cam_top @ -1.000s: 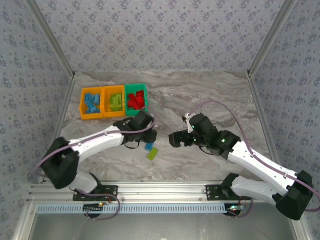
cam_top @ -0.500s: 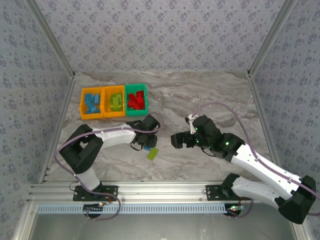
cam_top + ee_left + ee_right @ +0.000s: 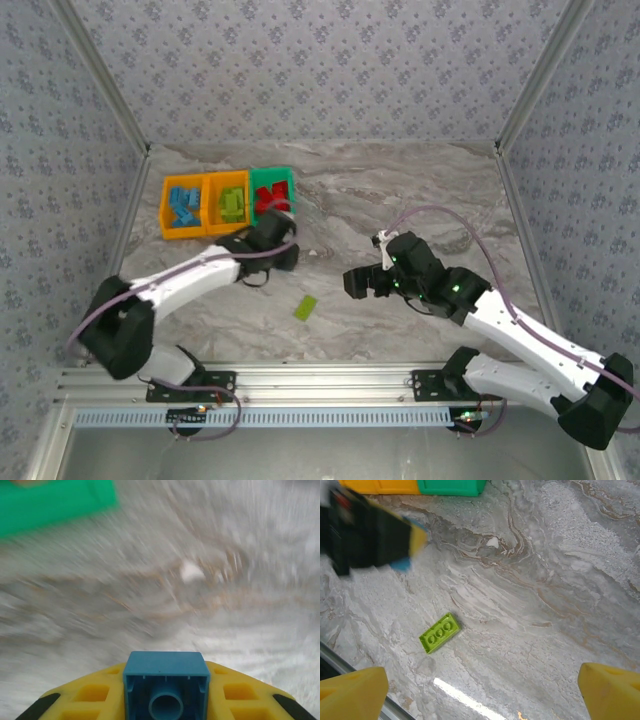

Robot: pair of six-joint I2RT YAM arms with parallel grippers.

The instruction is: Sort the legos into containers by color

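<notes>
Your left wrist view is all motion blur, just the blue lego (image 3: 165, 682) looks sharp. Top view's bright and even, soft shadows.

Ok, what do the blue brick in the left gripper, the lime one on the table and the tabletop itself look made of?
Blue brick: moulded plastic, satin; hollow underside with a central tube. Lime brick: same kind of plastic, slightly glossy, hollow underside facing up. Tabletop: grey veined marble look, with a bright glare streak; could be stone or a printed laminate.
</notes>
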